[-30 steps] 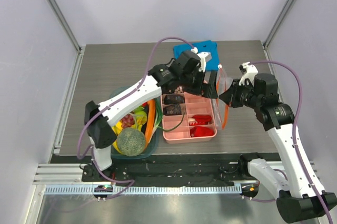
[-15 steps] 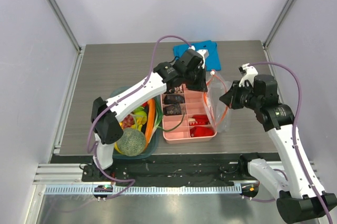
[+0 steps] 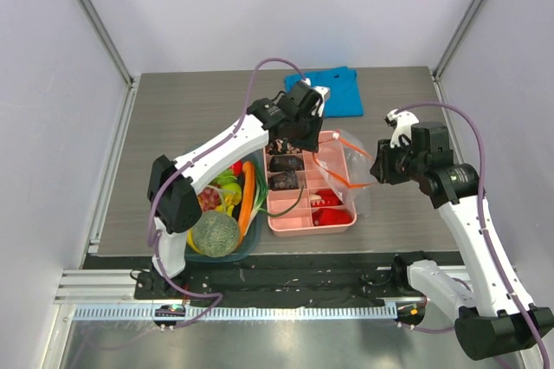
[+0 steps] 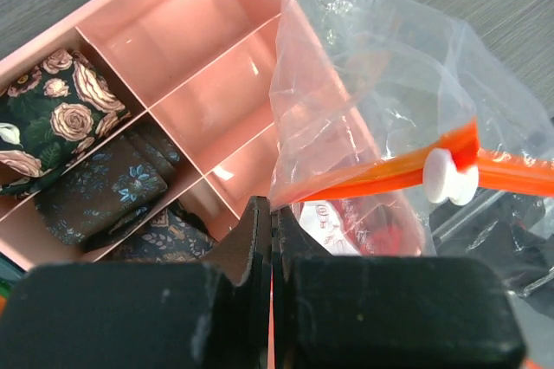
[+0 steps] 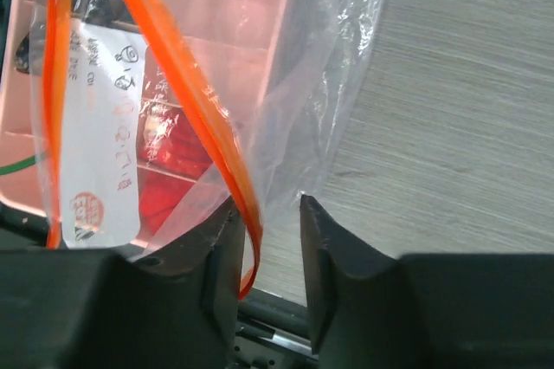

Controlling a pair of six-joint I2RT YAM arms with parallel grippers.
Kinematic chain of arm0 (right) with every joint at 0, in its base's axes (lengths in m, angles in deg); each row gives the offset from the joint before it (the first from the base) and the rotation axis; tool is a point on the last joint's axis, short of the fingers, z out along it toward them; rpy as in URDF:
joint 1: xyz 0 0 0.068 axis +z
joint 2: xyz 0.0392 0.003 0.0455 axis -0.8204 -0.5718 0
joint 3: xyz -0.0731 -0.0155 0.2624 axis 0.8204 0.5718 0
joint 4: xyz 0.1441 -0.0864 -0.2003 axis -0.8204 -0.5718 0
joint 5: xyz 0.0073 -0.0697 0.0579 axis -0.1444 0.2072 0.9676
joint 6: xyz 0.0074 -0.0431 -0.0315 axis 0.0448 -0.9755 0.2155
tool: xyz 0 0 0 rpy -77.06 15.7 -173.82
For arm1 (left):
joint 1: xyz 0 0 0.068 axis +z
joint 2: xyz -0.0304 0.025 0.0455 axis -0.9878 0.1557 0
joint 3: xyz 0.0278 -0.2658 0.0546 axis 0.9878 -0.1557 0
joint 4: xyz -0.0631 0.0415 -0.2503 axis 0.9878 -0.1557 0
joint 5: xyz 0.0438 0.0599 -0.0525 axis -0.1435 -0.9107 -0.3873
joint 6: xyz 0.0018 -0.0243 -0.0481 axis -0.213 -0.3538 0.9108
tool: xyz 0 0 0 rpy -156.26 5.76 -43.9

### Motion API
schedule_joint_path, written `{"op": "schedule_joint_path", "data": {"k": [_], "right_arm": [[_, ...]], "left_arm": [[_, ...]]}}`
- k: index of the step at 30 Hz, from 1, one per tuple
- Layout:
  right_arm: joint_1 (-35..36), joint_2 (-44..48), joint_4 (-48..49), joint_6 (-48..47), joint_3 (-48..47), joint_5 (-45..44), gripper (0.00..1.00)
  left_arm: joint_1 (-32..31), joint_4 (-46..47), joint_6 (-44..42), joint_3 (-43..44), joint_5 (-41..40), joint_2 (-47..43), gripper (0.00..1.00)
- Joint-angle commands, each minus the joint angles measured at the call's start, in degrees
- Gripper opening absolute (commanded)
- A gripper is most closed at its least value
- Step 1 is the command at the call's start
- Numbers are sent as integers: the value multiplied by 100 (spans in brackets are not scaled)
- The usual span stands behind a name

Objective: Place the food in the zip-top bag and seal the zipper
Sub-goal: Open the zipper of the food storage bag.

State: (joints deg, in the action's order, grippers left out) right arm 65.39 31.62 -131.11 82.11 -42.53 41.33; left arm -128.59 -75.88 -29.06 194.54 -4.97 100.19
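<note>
The clear zip-top bag (image 3: 348, 164) hangs over the right side of a pink tray (image 3: 310, 225). My left gripper (image 3: 309, 141) is shut on the bag's mouth edge; in the left wrist view the plastic runs into the closed fingertips (image 4: 273, 207). The orange zipper (image 4: 372, 177) carries a white slider (image 4: 450, 175). My right gripper (image 5: 268, 213) is open, and the zipper's end (image 5: 247, 213) hangs loose between its fingers, against the left one. A white label (image 5: 99, 126) shows on the bag. The food sits in a dark basket (image 3: 257, 232): a netted melon (image 3: 215, 233) and other produce.
The pink tray holds dark floral pieces (image 4: 65, 113) and red items (image 3: 329, 204). An orange carrot (image 3: 248, 192) lies along the basket's right side. A blue cloth (image 3: 336, 92) lies at the back of the table. Bare wood table (image 5: 467, 83) is to the right of the bag.
My left gripper closed on the bag's mouth edge and drew it left over the tray. My right gripper opened and let go of the zipper. The bag has spread open.
</note>
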Motion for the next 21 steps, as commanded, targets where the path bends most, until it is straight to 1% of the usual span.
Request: {"op": "schedule_joint_path", "data": {"k": [1, 2, 4, 5, 7, 11, 12, 13, 14, 16, 17, 20, 21], "right_arm": [[-16, 55, -92, -238, -288, 788, 44], [-24, 37, -57, -186, -279, 869, 47], [-24, 11, 23, -124, -279, 949, 49], [-24, -24, 49, -89, -288, 940, 48], [-24, -33, 67, -54, -331, 914, 43], [-15, -7, -125, -62, -560, 1010, 43], [-24, 11, -179, -132, -595, 993, 40], [-24, 28, -223, -159, -639, 889, 31], [-24, 55, -302, -194, -648, 835, 15], [-24, 125, -399, -342, -657, 774, 4], [-24, 151, -486, -378, -657, 625, 1], [-24, 265, -583, -554, -648, 317, 1], [-33, 301, -584, -581, -622, 81, 1]], "left_arm": [[9, 64, -145, 21, 490, 19, 0], [-26, 91, -128, 39, 552, 1, 0], [-105, 143, -154, 74, 605, -16, 0], [-123, 144, -145, 92, 597, -34, 0], [-141, 135, -145, 75, 597, -60, 0], [-97, 117, -128, -57, 491, -87, 0], [-62, 135, -110, -92, 508, -95, 0], [-61, 152, -110, -101, 500, -104, 0], [-44, 161, -119, -136, 491, -113, 0], [17, 179, -128, -189, 474, -104, 0], [61, 170, -119, -206, 482, -87, 0], [246, 170, -171, -347, 500, -60, 0], [333, 239, -215, -469, 491, -60, 0]]}}
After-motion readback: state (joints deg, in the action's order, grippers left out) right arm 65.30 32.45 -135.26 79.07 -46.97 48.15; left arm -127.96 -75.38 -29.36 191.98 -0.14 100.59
